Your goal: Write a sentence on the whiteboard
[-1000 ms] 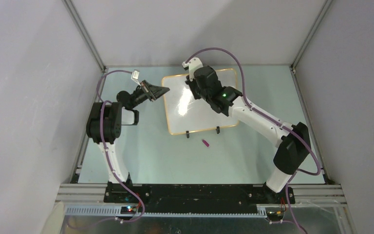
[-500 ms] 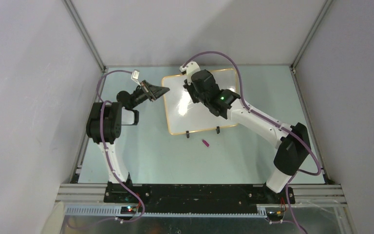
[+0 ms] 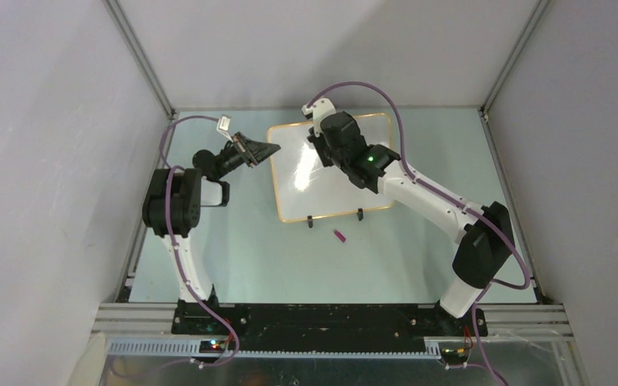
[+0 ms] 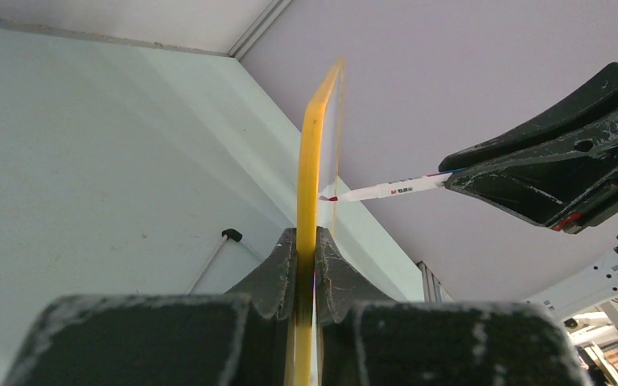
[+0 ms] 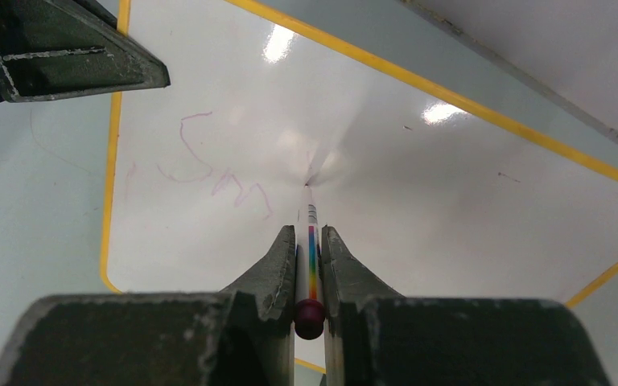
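We logged the whiteboard (image 3: 322, 193) at the far middle of the table (image 3: 233, 257), 12 o'clock from the arm bases, with the left gripper (image 4: 306, 238) clamped on the yellow frame at the board's 9 o'clock edge. The right gripper (image 5: 309, 235) pinched the marker (image 5: 310, 265), tip touching the white face, with faint purple scribbles (image 5: 209, 165) at 9 o'clock of the tip. A small purple piece (image 3: 339, 236) lay on the table at the board's 6 o'clock, near its clip feet (image 3: 311, 221).

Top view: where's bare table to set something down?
Free: the near strip of table between the whiteboard, the purple cap and the arm bases; the far right corner beyond the right arm. Crowded: whiteboard's left edge, clamped by the left tool, and its face, where the right tool holds the marker.
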Controlling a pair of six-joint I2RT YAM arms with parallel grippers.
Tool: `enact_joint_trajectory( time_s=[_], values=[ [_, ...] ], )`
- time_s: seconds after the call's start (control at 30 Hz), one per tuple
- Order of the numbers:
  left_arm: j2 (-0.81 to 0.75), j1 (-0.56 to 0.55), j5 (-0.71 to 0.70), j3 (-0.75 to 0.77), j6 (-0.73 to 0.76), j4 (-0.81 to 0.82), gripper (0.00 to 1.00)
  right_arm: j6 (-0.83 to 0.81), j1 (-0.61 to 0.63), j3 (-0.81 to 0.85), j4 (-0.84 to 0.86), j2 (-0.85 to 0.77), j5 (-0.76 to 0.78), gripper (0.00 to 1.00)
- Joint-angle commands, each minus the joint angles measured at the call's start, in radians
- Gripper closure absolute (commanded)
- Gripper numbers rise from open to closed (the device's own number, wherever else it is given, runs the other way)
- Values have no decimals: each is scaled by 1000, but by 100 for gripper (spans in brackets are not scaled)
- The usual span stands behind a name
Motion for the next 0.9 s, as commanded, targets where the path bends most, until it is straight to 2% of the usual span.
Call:
enact_joint_trajectory(
  time_s=[0.0, 0.87],
  values=[
    [16, -23, 78, 7, 51, 20, 100, 5, -2, 0, 19, -16, -8, 100],
    [15, -23, 78, 5, 52, 20, 100, 42, 32, -110, 0, -73, 17, 100]
  ],
)
